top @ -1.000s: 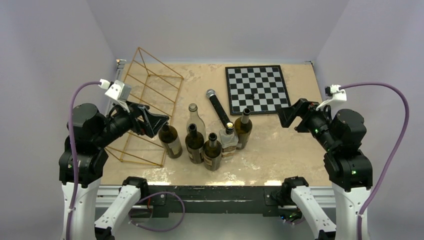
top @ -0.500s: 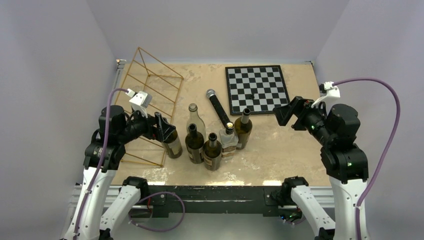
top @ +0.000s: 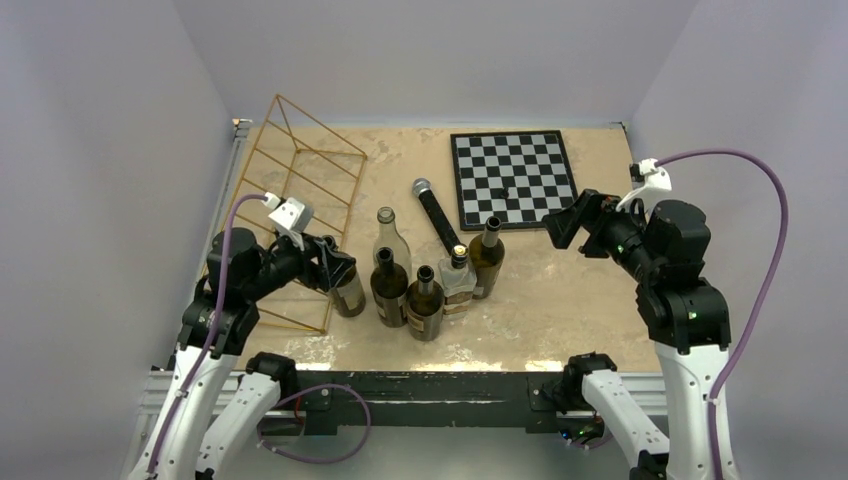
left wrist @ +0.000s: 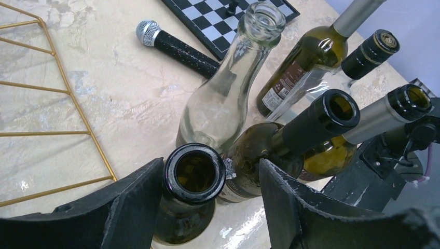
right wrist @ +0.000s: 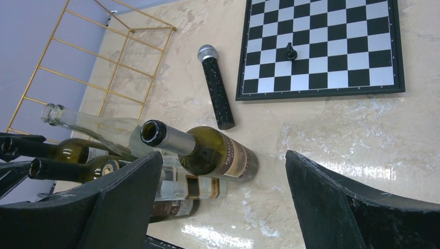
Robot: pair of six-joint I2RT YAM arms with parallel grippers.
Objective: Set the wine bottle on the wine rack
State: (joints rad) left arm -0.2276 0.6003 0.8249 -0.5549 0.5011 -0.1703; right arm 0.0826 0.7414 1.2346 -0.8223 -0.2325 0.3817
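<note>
1. Top external view only: both arms at once, plus the whole gold-coloured thin-wire wine rack (top: 290, 200), a long prism with triangular ends and parallel bars, lying on the left of the beige marbled counter (top: 570, 300).
2. Same view: dark green glass wine bottle (top: 345, 285) upright on the counter at the left end of a cluster of six standing bottles, just beside the rack's near end, not on it.
3. Left wrist view, close in: matte black left fingers (left wrist: 129, 212) with rough-cut edges, parted on either side of that bottle's round open mouth. One finger against the lip, a clear gap to the other, so not clamped.
4. Shown only there: the hollow dark neck, a small torn silvery scrap at the lip, and a tall clear glass bottle (left wrist: 218, 98), smooth and see-through, just behind.
5. Right wrist view: right fingers (right wrist: 119, 207) spread wide, holding nothing.
6. Plain there:
   - a lone black chess piece (right wrist: 291, 51) on the glossy black-and-white chessboard (right wrist: 332, 78), barely a speck from above
   - glitter speckles on the black microphone (right wrist: 217, 88) with its silver mesh head, lying flat beside the board
   - the brown paper label and silver foil neck of an olive-green bottle (right wrist: 212, 150)
</note>
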